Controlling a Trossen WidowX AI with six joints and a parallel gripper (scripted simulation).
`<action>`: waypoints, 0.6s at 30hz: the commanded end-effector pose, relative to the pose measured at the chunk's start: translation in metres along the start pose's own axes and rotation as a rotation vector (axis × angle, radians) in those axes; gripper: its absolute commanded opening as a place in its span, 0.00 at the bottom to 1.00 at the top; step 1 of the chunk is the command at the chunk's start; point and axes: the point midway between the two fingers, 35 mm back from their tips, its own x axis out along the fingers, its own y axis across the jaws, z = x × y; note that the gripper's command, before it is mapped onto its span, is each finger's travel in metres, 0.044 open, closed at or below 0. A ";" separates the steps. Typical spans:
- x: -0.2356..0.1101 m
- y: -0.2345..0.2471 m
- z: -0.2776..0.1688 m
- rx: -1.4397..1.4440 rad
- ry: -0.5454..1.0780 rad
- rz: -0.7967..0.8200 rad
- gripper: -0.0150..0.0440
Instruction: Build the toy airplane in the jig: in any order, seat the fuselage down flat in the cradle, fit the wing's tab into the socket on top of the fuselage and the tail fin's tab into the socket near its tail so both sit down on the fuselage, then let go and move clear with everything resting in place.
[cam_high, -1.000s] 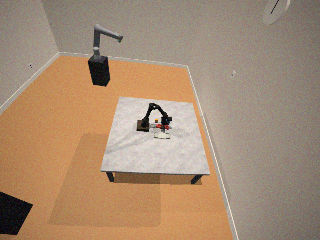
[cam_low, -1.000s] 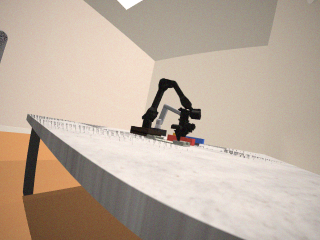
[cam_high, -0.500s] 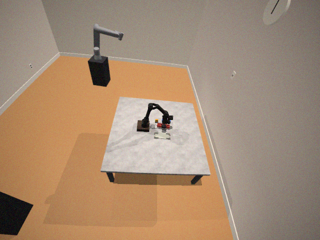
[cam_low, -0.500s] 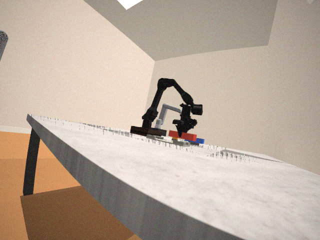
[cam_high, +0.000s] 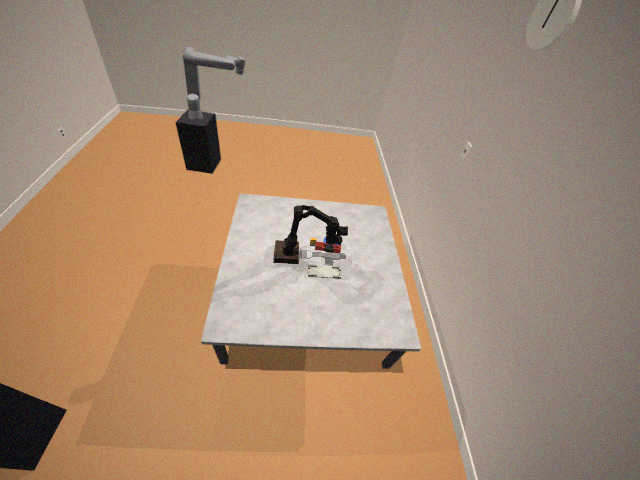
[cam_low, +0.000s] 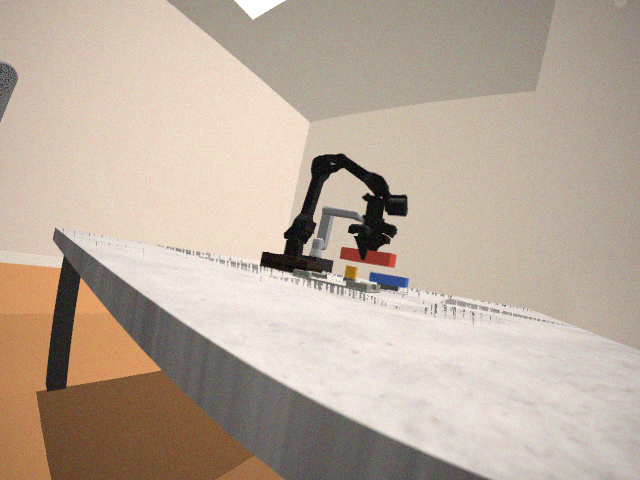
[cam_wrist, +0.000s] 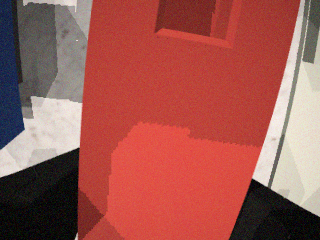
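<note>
My gripper (cam_high: 331, 243) (cam_low: 363, 251) (cam_wrist: 155, 163) is shut on the red fuselage (cam_high: 335, 248) (cam_low: 368, 256) (cam_wrist: 174, 127) and holds it level, a little above the table. The blue wing (cam_low: 388, 279) (cam_wrist: 8, 60) lies on the table beside it. The yellow tail fin (cam_high: 313, 241) (cam_low: 351, 271) stands on the table near the arm's base. The pale jig (cam_low: 361, 284) (cam_wrist: 54, 47) lies in front of the fuselage.
The arm's dark base (cam_high: 285, 253) (cam_low: 294, 261) is fixed on the marble table (cam_high: 310, 310) (cam_low: 361, 372). The jig is a pale flat plate (cam_high: 324, 270). A second grey arm on a black pedestal (cam_high: 199, 139) stands on the floor far behind.
</note>
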 end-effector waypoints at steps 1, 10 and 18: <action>-0.013 0.000 0.000 -0.004 -0.006 0.003 0.25; -0.042 -0.001 -0.005 -0.003 -0.005 0.002 0.25; -0.052 -0.005 -0.006 -0.008 -0.005 0.002 0.25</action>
